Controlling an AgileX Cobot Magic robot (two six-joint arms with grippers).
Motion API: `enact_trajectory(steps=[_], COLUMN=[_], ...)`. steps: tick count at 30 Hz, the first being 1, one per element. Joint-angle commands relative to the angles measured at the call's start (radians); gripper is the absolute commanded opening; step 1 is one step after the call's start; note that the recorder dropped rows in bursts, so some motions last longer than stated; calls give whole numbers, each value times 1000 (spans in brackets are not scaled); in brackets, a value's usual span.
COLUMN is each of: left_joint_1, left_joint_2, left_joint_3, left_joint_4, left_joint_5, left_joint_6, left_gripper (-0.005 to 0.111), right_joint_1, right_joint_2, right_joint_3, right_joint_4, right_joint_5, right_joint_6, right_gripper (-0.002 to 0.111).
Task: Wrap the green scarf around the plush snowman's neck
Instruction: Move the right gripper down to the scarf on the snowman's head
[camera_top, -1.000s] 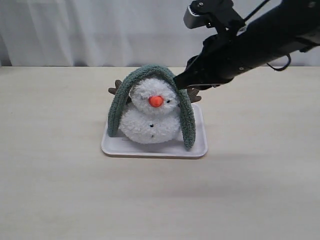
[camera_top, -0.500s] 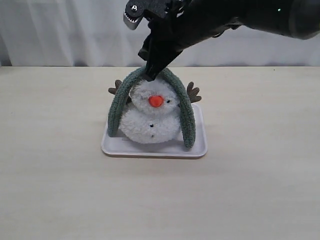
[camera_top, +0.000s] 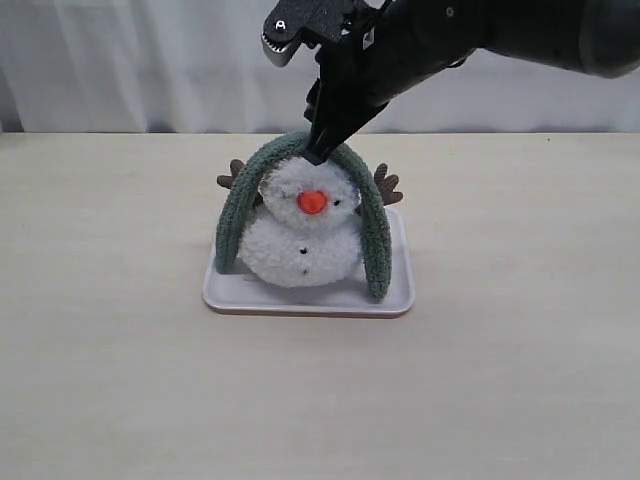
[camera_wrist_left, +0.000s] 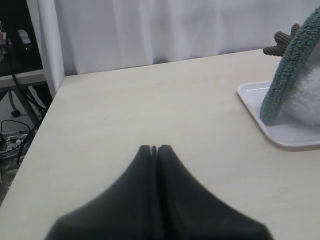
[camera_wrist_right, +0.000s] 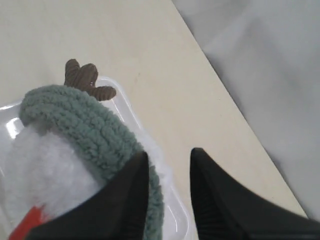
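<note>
Jaws of the right gripper (camera_top: 320, 152) point down at the top of the scarf's arch in the upper middle of the exterior view; their gap is unreadable there. The green scarf (camera_top: 372, 235) is draped over the head of the plush snowman (camera_top: 300, 250), both ends hanging to the white tray (camera_top: 395, 300), so it is not yet at the snowman's neck (camera_top: 285, 215). I judge the next move must lower the band and cross its ends. The pale table (camera_top: 120, 380) meets a white curtain (camera_top: 150, 60).

Left wrist view: the left gripper (camera_wrist_left: 154, 149) is closed and empty, well apart from the scarf at the right edge. Cables (camera_wrist_left: 15, 125) hang at far left.

Right wrist view: the right fingers stand apart, gripping nothing, one touching the scarf.
</note>
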Motion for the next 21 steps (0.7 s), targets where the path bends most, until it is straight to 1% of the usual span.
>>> enact_trajectory(steps=[1, 3, 7, 10, 18, 21], left_joint_1=[3, 3, 3, 3, 3, 3], left_joint_2=[-2, -2, -2, -2, -2, -2], left_joint_3=[3, 3, 3, 3, 3, 3], left_joint_4=[-3, -3, -3, -3, -3, -3], left_joint_5=[-10, -10, -10, -10, -10, -10], left_joint_6=[-2, -2, -2, -2, -2, -2], left_gripper=[0, 0, 0, 0, 0, 0], right_joint_1=[0, 3, 3, 3, 1, 1], right_joint_2=[-29, -18, 25, 60, 98, 100], right_joint_3=[-3, 0, 0, 0, 0, -2], right_joint_4=[89, 97, 97, 59, 49, -27], right_joint_5=[105, 132, 111, 28, -30, -84], right_joint_6=[-93, -156, -148, -50, -35, 56], right_gripper=[29, 29, 29, 29, 29, 29])
